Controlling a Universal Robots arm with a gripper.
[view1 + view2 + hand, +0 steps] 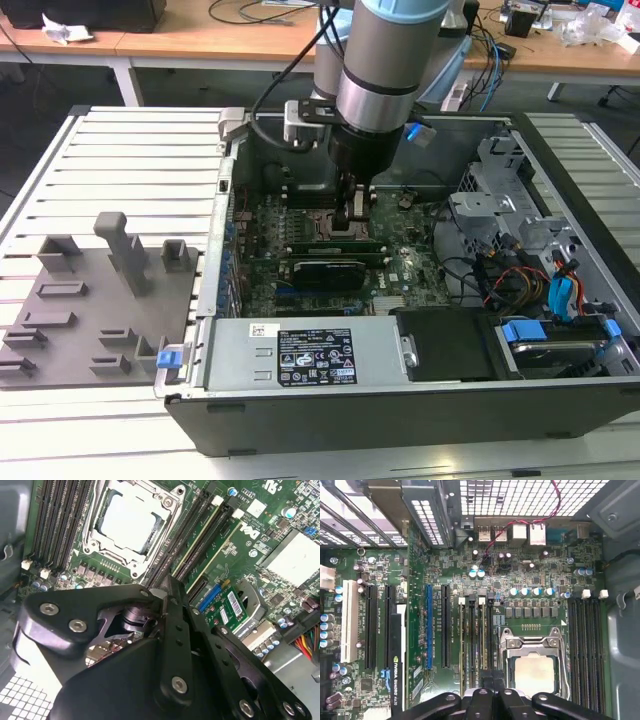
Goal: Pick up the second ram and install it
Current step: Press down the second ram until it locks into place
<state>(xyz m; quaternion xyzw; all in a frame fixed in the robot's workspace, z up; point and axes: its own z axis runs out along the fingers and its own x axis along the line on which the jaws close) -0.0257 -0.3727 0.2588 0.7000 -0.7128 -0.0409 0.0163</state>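
Your tool [352, 222] is closed and empty above the memory slots; when a ram is pressed into its slot, misalignment risks bent contacts. Uneven force can threaten the motherboard [520, 570].

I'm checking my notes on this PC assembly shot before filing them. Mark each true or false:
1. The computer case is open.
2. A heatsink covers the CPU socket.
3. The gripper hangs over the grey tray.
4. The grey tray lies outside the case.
1. True. The computer case is open, with the motherboard exposed.
2. False. The CPU socket is uncovered; its metal-topped processor shows.
3. False. The gripper is inside the case, at the memory slots beside the socket.
4. True. The grey tray lies at the exterior view's left of the case.
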